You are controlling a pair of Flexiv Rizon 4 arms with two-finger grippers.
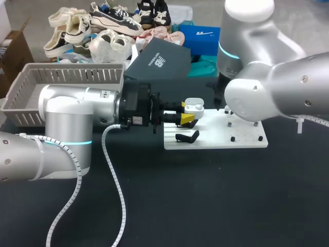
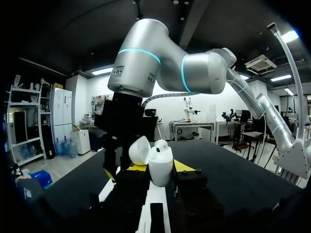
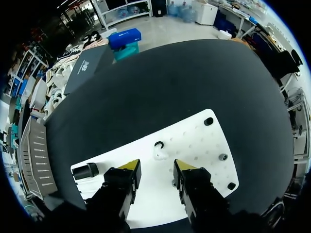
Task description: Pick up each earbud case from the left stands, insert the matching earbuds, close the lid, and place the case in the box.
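A black matte table [image 1: 205,206] spreads wide under even, soft light; a heap of pale and dark sneakers [image 1: 103,28] lies along its far edge

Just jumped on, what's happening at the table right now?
The left gripper is shut on the open earbud case, an earbud showing in it, over the white board. The right gripper is open just above the board, with a small white earbud lying ahead of its fingers.

Earbud case [image 2: 160,165] white; board [image 1: 247,141] white, black pegs; table [image 1: 205,206] black; basket [image 1: 31,87] grey; left arm [image 1: 67,108], right arm [image 1: 277,87] silver, cyan rings.
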